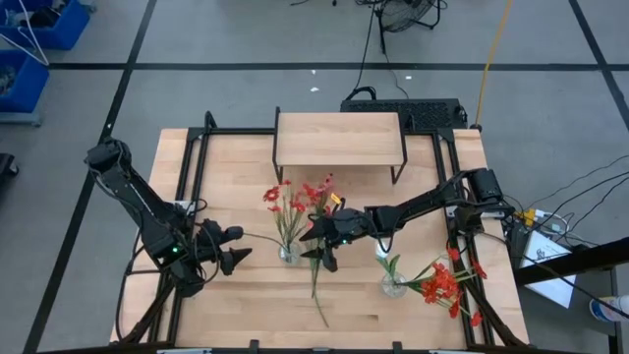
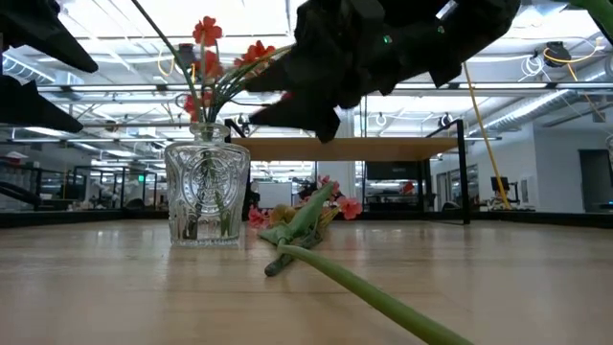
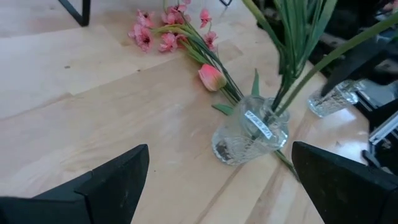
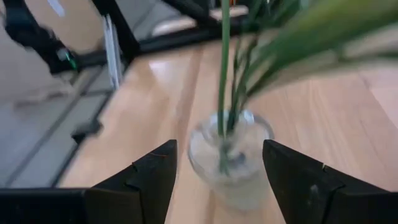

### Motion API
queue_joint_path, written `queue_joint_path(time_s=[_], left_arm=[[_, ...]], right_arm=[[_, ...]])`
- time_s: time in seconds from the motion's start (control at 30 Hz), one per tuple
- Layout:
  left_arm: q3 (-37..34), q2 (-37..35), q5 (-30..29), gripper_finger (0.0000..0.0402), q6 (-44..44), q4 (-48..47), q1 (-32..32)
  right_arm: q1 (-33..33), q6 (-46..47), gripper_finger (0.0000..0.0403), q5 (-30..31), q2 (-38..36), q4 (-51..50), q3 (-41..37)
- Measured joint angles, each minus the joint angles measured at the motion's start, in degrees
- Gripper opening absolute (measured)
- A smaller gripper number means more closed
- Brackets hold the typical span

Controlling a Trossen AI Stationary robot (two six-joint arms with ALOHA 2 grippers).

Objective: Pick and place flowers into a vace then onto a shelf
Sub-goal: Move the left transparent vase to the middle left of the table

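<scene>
A cut-glass vase [image 1: 289,254] [image 2: 206,196] stands upright on the table with several green stems of red flowers [image 1: 285,202] in it. A pink-flowered stem [image 1: 316,285] [image 2: 364,287] and a pink bud [image 3: 211,76] lie flat on the table beside it. My right gripper [image 1: 318,248] [image 4: 219,146] hovers just right of the vase, above the table, open, with the vase ahead between its fingers and nothing held. My left gripper [image 1: 241,246] [image 3: 221,186] waits open to the vase's left. The shelf [image 1: 339,138] stands at the far middle.
A second glass vase [image 1: 393,285] [image 3: 336,96] stands near the front right, with red flowers [image 1: 444,282] spreading from it toward the right edge. Black frame rails [image 1: 197,167] run along both table sides. Bare wood lies in front of the shelf and at the near left.
</scene>
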Motion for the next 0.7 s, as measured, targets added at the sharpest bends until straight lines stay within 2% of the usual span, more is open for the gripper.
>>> queue_joint_path(time_s=[0.23,0.4,0.7], left_arm=[[0.0,0.0,0.4,0.0399,-0.2,-1.9,1.5],[0.0,0.0,1.7,0.0399,-0.3,-1.9,2.6],[0.0,0.0,3.6,0.0399,0.3,-2.0,2.9]], right_arm=[[0.5,3.3,0.0228,-1.5,5.3,2.6,1.9],[0.8,2.2,0.0228,0.2,6.3,4.3,4.0],[0.7,1.9,0.0228,-1.3,9.1,4.3,5.1]])
